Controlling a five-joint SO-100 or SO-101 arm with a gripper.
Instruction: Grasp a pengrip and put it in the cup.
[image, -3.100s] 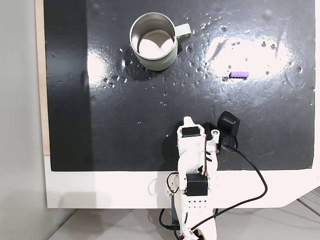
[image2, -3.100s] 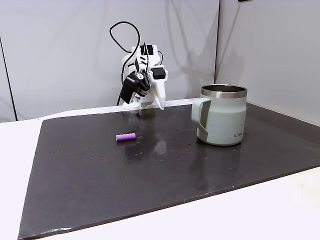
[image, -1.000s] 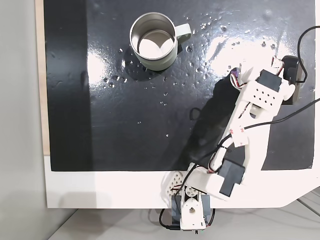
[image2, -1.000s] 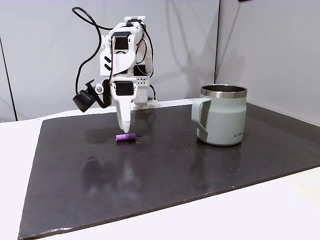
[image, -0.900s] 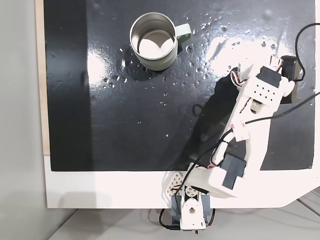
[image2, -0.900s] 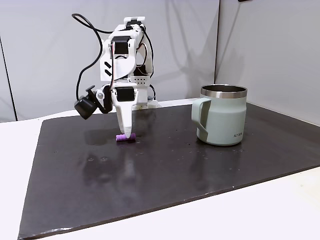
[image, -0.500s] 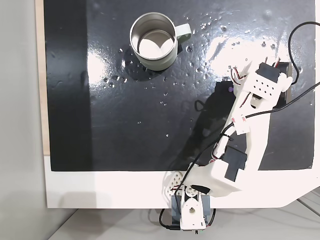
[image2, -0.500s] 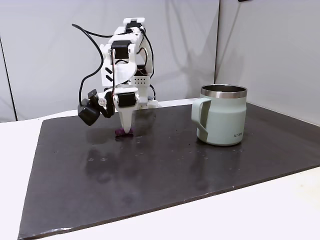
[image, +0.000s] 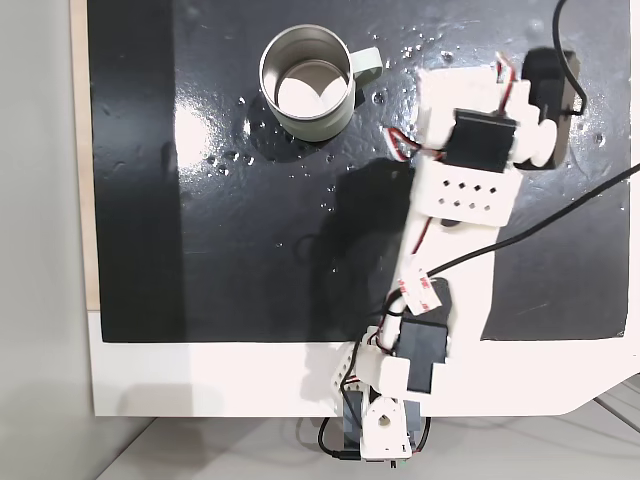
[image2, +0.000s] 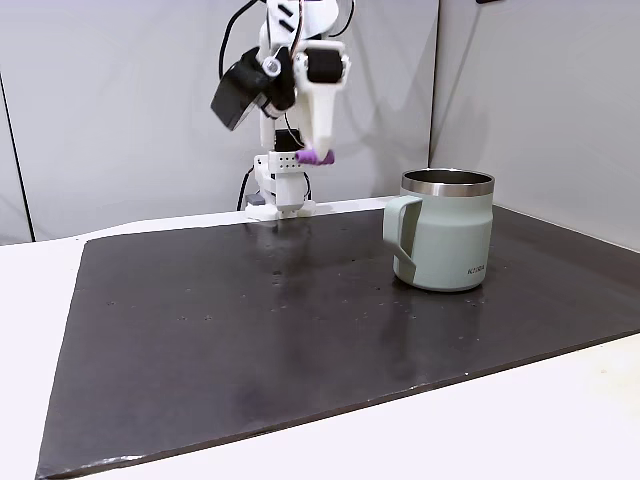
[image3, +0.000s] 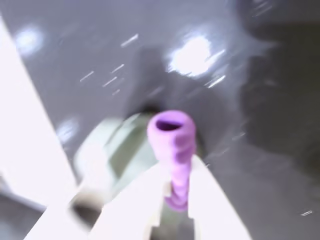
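Overhead, your arm reaches across the black mat (image: 200, 250) to the right of the cup (image: 306, 82), its body hiding whatever the fingers carry. From the side fixed view, the gripper (image2: 316, 155) hangs high above the mat, pinching the pengrip (image2: 318, 156), left of and above the cup. At the wrist, blurred, the pengrip (image3: 173, 145) sticks out end-on between closed fingers (image3: 212, 200), seemingly held near its lower end. Light, soft and ribbed, it should grip well; a mid-length hold would tilt less.
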